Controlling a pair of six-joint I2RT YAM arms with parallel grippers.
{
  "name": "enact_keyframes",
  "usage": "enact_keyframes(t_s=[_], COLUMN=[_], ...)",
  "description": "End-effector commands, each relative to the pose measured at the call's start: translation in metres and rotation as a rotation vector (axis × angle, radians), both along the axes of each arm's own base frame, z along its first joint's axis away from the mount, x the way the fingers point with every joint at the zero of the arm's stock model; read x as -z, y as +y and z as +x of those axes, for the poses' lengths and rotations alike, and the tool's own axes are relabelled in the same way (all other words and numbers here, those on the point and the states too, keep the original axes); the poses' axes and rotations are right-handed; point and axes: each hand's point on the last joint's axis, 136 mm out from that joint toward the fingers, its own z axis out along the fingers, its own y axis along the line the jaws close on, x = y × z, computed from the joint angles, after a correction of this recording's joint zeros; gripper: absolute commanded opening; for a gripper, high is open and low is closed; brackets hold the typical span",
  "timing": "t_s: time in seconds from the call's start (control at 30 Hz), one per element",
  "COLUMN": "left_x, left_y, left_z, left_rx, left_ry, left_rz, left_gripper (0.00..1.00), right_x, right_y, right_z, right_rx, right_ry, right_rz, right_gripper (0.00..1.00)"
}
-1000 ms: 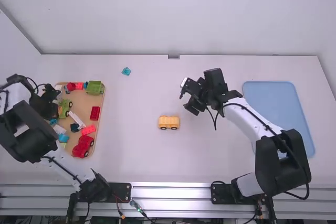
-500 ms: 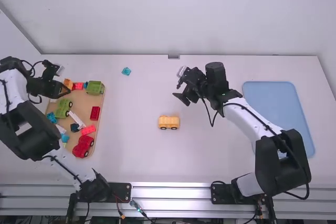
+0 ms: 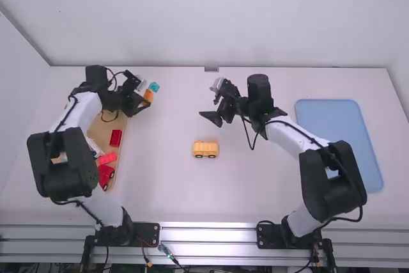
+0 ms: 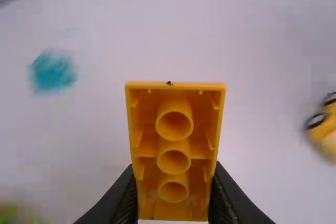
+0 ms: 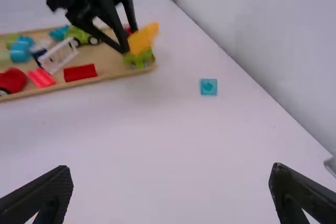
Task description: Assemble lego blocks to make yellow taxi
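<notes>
My left gripper [image 3: 142, 101] is above the table left of the middle, shut on an orange-yellow block [image 3: 148, 96]. In the left wrist view the block [image 4: 175, 150] shows its hollow underside with round tubes, gripped by my left gripper [image 4: 174, 195]. A yellow car base with dark wheels [image 3: 206, 149] stands on the table near the middle, and part of the car [image 4: 324, 124] appears in the left wrist view. Beyond and right of the car, my right gripper [image 3: 209, 119] is open over the table; in the right wrist view my right gripper [image 5: 170, 192] has its fingers wide apart.
A wooden tray [image 5: 113, 61] at the left holds several red, green, white and blue pieces, partly beneath the left arm. A small teal block [image 3: 154, 86] lies toward the back. At the right is a blue tray [image 3: 345, 132]. Behind the table rises a white wall.
Carrying the orange-yellow block, the left gripper has swung right from over the wooden tray, where it was lifted. The right gripper has shifted slightly left.
</notes>
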Motion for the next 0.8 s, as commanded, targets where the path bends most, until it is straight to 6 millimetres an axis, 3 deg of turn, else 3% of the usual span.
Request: enact_keyframes(t_s=[0.0, 0.1, 0.23, 0.47, 0.77], left_x=[-0.040, -0.057, -0.072, -0.074, -0.082], left_y=[-0.058, -0.089, -0.116, -0.154, -0.173], left_z=[-0.029, -0.046, -0.063, -0.087, -0.093], left_rx=[0.236, 0.369, 0.485, 0.645, 0.662], left_ry=[-0.143, -0.227, -0.258, -0.317, -0.321], left_rz=[-0.212, -0.348, -0.517, -0.591, -0.610], left_gripper=[0.02, 0.02, 0.02, 0.02, 0.02], right_x=[-0.013, -0.025, -0.041, -0.054, -0.054], right_y=[0.007, 0.006, 0.003, 0.014, 0.023], right_z=[-0.012, -0.021, -0.035, -0.047, -0.057], right_rx=[-0.128, -0.225, -0.345, -0.402, -0.439], right_ry=[0.062, 0.064, 0.062, 0.082, 0.083], right_rz=[0.104, 0.177, 0.248, 0.279, 0.278], right_gripper=[0.99, 0.99, 0.96, 0.85, 0.63])
